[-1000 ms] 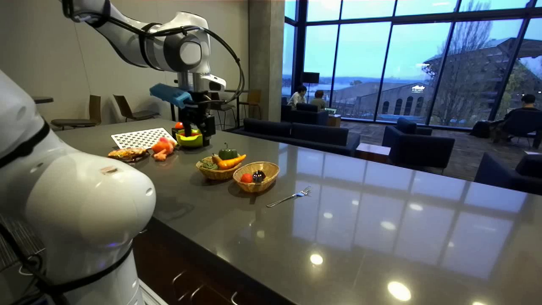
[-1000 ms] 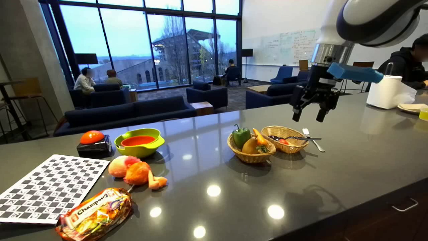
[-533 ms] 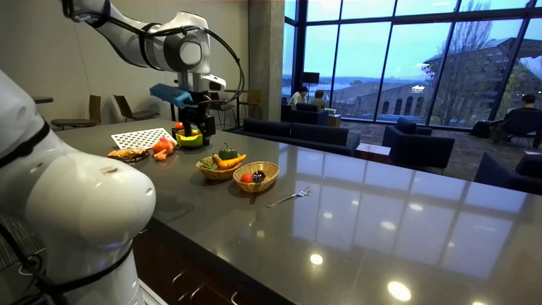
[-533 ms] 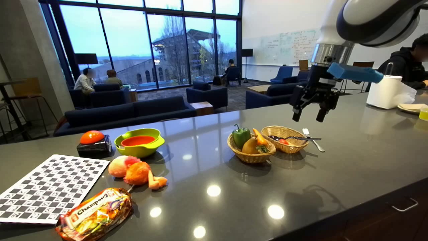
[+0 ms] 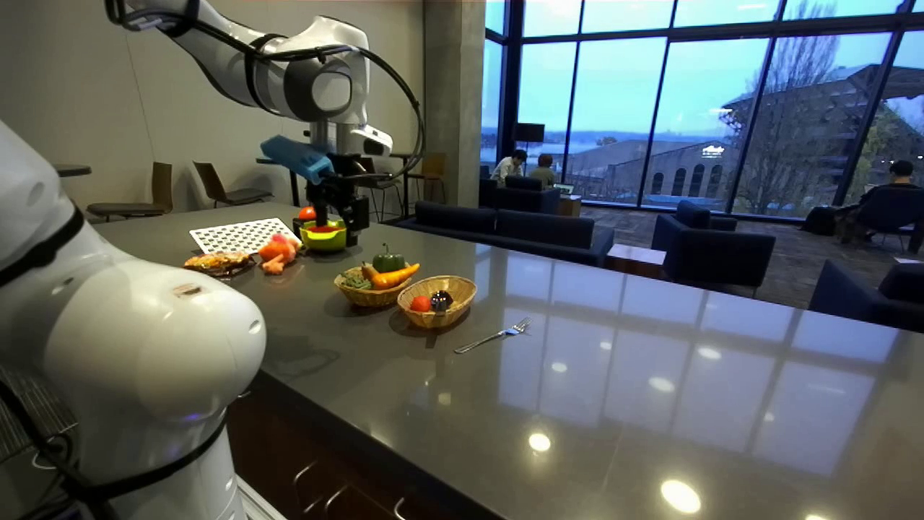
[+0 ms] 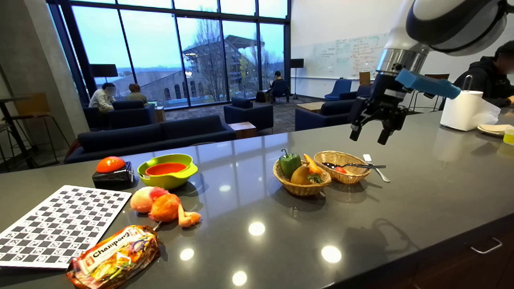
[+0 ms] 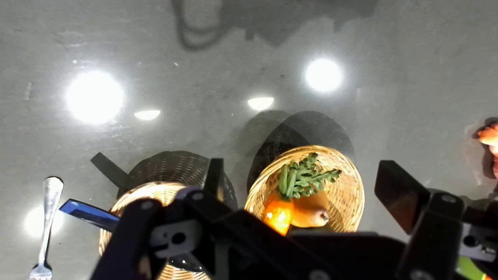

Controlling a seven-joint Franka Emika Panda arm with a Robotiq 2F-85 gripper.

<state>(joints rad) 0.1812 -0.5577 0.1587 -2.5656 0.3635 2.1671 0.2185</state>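
My gripper [image 6: 368, 137] hangs in the air over the grey counter, jaws wide apart, with nothing between them. In the wrist view a wicker basket [image 7: 352, 194] appears below, between the fingers. It holds a carrot [image 7: 278, 212] with green leaves and a brown pear [image 7: 311, 212]; a green pepper [image 6: 290, 163] in it shows in both exterior views. Beside it stands another wicker basket [image 6: 351, 179], holding a red item [image 6: 340, 170] and a black utensil [image 6: 357, 165]; the left finger partly hides this basket in the wrist view. A fork [image 7: 48, 217] lies on the counter past it.
Farther along the counter are a green bowl [image 6: 168, 182] with red inside, an orange button on a black box [image 6: 114, 178], a plush toy [image 6: 164, 206], a noodle packet [image 6: 116, 257] and a checkered board [image 6: 60, 228]. A white container [image 6: 461, 110] stands at the other end.
After holding still, the arm has shifted a little in the last half second: the gripper sits slightly higher and is tilted a bit more. The things on the counter have not moved.
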